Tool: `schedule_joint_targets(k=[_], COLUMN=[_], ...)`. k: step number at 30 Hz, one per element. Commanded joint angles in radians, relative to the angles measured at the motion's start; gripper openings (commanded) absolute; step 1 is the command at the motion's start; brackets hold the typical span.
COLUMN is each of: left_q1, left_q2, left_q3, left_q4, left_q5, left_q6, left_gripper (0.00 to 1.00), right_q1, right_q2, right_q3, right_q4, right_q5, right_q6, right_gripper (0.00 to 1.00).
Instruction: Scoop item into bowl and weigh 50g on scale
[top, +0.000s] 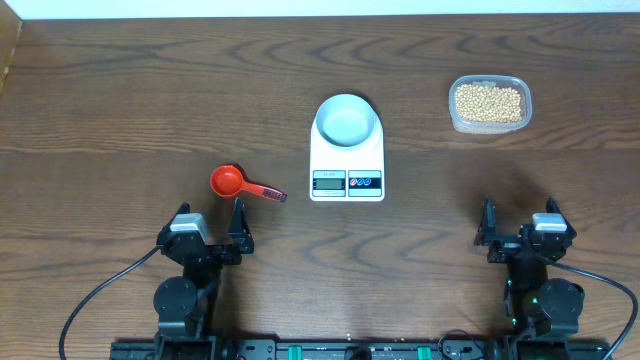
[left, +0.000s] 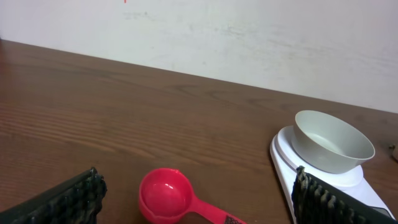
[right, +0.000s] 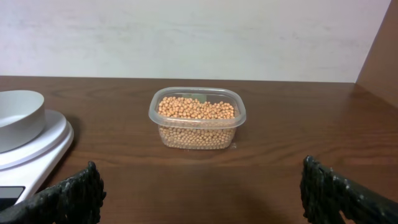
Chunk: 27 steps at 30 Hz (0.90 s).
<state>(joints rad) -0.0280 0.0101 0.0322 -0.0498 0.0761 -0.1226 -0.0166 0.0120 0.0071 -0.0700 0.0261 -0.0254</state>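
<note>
The item, tan-yellow beans (top: 489, 102) (right: 198, 109), fills a clear plastic tub (top: 453, 108) (right: 152, 114) at the back right. The pale bowl (top: 347, 121) (left: 331, 143) (right: 17, 117) stands empty on the white scale (top: 347, 183) (left: 282, 158) (right: 46, 144) at the table's middle. My left gripper (top: 212, 217) (left: 198, 186) is open near the front left, well above the table. A red scoop (top: 230, 181) (left: 165, 194) lies just ahead of it, between the fingers' line. My right gripper (top: 519, 218) (right: 200, 180) is open at the front right, facing the tub, nothing between its fingers.
The scoop's handle (top: 267, 192) points right toward the scale. A pale wall (right: 199, 37) rises behind the table's far edge. Bare brown wood lies between each gripper and the things ahead of it.
</note>
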Motion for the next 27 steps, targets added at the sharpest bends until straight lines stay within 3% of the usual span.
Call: schedule_joint_targets(k=[1,10,22,27], left_q1=[0.004,0.004,0.004,0.005], left_q2=[-0.005,-0.005,-0.005,-0.005], left_q3=[-0.028,-0.028,-0.028,-0.017], left_q4=[-0.015,0.002,0.3,0.354], left_q5=[0.012,0.013,-0.045,-0.075], left_q6=[0.021,0.02,0.032,0.04], left_gripper=[0.98,0.98,0.98,0.98], right_q1=[-0.002,-0.002,-0.002,-0.002], right_q2=[-0.007,-0.007,-0.007,-0.007], right_q3=[-0.002,-0.002,-0.002,-0.002], right_q4=[-0.002,-0.002,-0.002,-0.002], right_q5=[0.009,0.009,0.009,0.009], right_q6=[0.01,0.01,0.01,0.01], right_gripper=[0.99,0.99,0.99,0.99])
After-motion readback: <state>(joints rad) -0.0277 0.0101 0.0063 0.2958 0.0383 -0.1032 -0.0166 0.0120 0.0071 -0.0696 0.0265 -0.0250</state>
